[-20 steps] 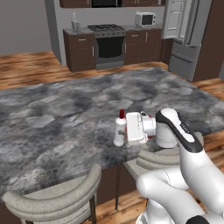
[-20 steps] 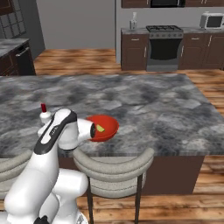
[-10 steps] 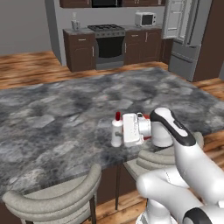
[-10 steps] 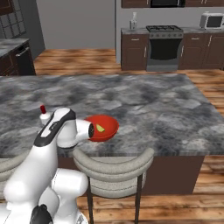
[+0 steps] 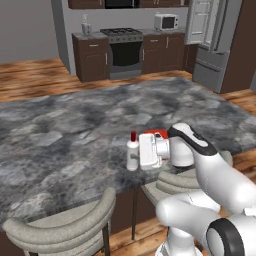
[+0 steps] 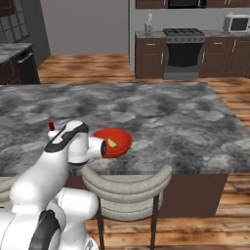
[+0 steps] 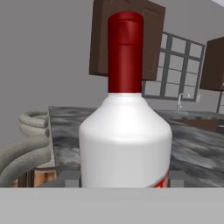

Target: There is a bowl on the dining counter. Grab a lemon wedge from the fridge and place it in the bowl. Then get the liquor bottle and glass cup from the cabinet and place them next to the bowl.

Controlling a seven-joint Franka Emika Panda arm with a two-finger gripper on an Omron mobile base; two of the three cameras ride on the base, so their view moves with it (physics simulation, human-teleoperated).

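The grey marble dining counter [image 5: 75, 135] spreads beyond and to both sides of the claw [image 5: 137, 154], which reaches out level over its near edge. Just under the arm sit grey cushioned bar stools [image 6: 128, 188], tucked against the counter.

The white liquor bottle with a red cap [image 5: 132, 151] is held upright in the claw over the counter, its round shoulders narrowing to a short red neck. In the hand view the bottle [image 7: 125, 131] looms directly ahead, with the dark finger tips [image 7: 176, 176] just showing on either side of its body, so the fingers are closed around it.

The left base view shows the bottle whole, while the shallow red bowl [image 5: 156, 134] is mostly hidden behind the white hand there. The right base view gives the reverse: the bowl [image 6: 114, 142] lies open to sight beside the wrist, and of the bottle just the red cap [image 6: 51, 126] peeks above the arm.

Inside the bowl rests a small yellow lemon wedge [image 6: 112, 143].
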